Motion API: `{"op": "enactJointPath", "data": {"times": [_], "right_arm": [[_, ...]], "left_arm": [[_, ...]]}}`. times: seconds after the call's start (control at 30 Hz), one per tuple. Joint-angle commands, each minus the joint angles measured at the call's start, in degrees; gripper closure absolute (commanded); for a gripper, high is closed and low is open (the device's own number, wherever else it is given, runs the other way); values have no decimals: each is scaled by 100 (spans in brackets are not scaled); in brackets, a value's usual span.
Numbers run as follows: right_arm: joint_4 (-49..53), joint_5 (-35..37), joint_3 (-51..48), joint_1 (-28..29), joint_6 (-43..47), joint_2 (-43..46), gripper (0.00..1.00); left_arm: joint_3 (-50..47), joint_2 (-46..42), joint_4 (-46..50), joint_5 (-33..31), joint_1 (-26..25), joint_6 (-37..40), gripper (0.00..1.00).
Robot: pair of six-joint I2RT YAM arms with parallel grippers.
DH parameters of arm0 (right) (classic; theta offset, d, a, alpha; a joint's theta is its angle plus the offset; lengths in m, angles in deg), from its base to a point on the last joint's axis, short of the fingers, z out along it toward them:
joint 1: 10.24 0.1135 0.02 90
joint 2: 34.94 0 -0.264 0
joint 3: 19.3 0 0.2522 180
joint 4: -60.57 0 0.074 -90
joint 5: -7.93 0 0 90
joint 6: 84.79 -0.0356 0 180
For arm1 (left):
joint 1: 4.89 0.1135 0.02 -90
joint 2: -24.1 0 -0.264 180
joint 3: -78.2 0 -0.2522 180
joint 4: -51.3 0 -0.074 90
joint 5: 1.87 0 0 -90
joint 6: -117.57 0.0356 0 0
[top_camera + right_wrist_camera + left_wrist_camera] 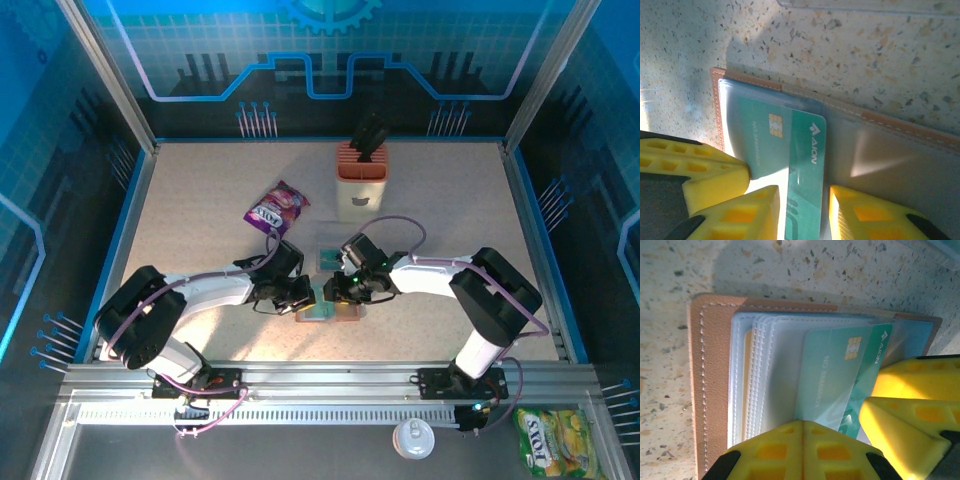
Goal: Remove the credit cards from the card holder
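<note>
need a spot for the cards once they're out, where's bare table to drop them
Bare table lies between the knife block and the right edge, and between the snack packet and the left edge. It is crowded in the middle, where the left gripper and right gripper meet over the card holder.

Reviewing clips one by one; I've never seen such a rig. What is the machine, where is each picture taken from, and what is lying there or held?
Two robot arms work at a table. One picture looks down from above; the others come from a camera on each wrist. An open brown card holder lies between the arms. The left gripper is shut, low over it. The right gripper has a finger each side of a teal credit card; grip unclear. Behind: purple snack packet, knife block.
</note>
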Motion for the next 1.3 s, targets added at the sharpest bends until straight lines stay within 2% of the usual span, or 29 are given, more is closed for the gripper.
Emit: {"op": "enactJointPath", "data": {"times": [0.0,0.6,1.27], "right_arm": [[-185,-169,-87,-62,-105,31,69],[-466,-276,-252,-88,-225,194,82],[-366,-176,-706,-242,-140,673,87]], "left_arm": [[-11,97,125,-74,-30,64,92],[-7,74,164,-90,-30,81,91],[-68,-123,305,-188,-29,71,91]]}}
